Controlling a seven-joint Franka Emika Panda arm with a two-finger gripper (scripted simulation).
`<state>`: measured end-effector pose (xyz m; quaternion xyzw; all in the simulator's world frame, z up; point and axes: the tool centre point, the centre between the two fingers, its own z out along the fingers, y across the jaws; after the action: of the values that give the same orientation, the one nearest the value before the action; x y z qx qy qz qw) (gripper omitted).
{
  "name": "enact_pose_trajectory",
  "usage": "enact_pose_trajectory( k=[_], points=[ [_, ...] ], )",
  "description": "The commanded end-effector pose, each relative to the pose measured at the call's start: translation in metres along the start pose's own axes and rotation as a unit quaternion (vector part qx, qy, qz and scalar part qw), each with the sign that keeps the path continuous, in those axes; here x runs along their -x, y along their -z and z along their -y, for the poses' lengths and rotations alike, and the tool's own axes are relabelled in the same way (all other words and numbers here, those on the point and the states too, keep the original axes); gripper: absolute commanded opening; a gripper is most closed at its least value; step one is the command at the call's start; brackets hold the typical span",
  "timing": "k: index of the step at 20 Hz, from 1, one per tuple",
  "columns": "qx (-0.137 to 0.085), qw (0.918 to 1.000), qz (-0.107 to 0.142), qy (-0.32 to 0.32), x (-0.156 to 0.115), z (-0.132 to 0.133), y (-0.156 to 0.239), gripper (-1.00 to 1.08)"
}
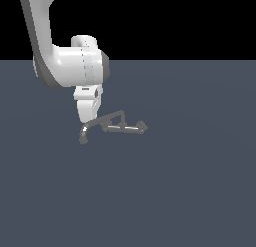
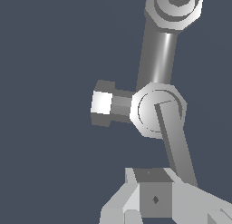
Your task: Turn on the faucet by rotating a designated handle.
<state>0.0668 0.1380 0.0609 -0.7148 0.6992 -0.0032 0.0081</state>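
The faucet (image 1: 114,124) is small and dull grey and stands on the dark floor. Its arched spout (image 1: 100,122) curves down toward the exterior view's left. A shiny crossbar (image 1: 125,127) runs toward the exterior view's right and ends in a knob (image 1: 142,126). My gripper (image 1: 88,119) points straight down just behind the spout's curve and looks shut and empty. In the wrist view the faucet (image 2: 158,110) shows its hub, the crossbar (image 2: 158,51) and a short side knob (image 2: 106,103), while a flat bar runs from the hub toward my gripper (image 2: 155,198). Nothing marks which handle is the designated one.
The white arm (image 1: 70,66) comes down from the top of the exterior view's left side. The flat dark grey floor (image 1: 190,191) spreads all around the faucet.
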Motion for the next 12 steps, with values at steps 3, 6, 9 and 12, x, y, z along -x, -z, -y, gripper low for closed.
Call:
enact_pose_trajectory(
  k=[3,6,9,12],
  points=[
    [0.008,1.0000,-0.004,-0.002,-0.005,-0.019,0.000,-1.00],
    [0.008,1.0000,-0.004,-0.002,-0.005,-0.028,0.000,-1.00],
    [-0.001,1.0000,-0.001,-0.004,-0.008,-0.019,0.000,-1.00],
    [0.001,1.0000,-0.002,-0.003,-0.015,-0.028,0.000,-1.00]
  ],
)
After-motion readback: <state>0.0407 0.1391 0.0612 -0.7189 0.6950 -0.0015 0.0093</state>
